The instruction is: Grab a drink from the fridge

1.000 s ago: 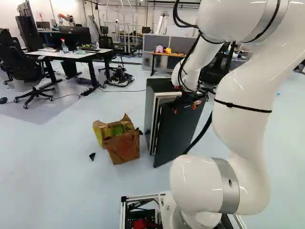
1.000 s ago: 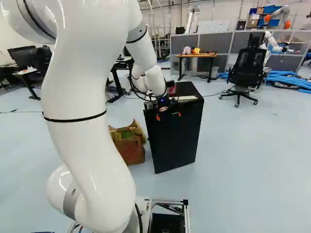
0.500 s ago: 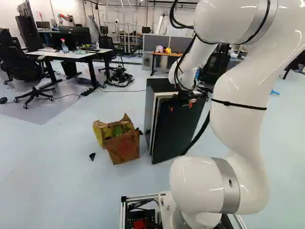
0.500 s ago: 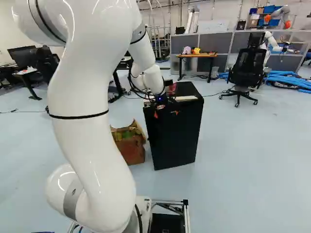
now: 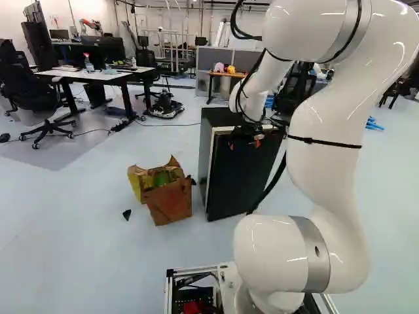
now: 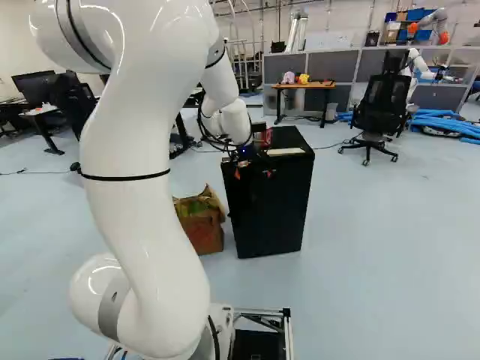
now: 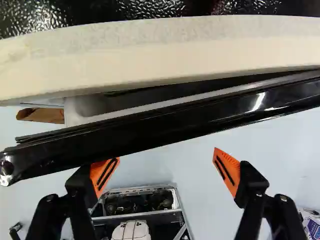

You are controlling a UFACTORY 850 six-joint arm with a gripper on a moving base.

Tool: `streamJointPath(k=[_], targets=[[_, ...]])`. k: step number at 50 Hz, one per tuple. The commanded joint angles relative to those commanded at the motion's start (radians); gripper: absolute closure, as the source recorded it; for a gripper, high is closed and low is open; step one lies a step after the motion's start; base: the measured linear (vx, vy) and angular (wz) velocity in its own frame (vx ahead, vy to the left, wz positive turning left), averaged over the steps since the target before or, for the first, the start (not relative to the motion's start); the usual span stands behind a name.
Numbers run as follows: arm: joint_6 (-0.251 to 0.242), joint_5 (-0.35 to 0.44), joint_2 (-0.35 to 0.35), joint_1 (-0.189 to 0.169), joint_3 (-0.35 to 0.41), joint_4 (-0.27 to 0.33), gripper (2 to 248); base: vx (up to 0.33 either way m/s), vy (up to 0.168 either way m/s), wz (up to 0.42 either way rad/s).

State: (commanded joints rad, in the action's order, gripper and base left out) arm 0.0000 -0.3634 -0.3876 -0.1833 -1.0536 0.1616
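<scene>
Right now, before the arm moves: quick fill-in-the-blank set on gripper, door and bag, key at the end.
1. Open or shut, the gripper is ____.
2. The pads on its fingers are coloured ____.
3. Neither wide open nor fully shut, the fridge door stands ____.
4. In the left base view, the paper bag is to the ____ of the fridge.

Missing words: open; orange; ajar; left.

Left and right base views: behind the arm, one each side, facing ahead, slightly down; both cover fridge and paper bag. Wrist view: close above fridge door, facing downward.
</scene>
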Motion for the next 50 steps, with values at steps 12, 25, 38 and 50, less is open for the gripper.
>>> streamJointPath(k=[12, 25, 38, 50], targets=[[0.000, 0.000, -0.012, 0.006, -0.016, -0.046, 3, 0.000, 0.000, 0.000], [0.000, 0.000, -0.012, 0.006, -0.016, -0.077, 3, 0.000, 0.000, 0.000], [0.000, 0.000, -0.012, 0.006, -0.016, -0.077, 3, 0.000, 0.000, 0.000], [0.000, 0.013, -0.012, 0.006, -0.016, -0.077, 3, 0.000, 0.000, 0.000]])
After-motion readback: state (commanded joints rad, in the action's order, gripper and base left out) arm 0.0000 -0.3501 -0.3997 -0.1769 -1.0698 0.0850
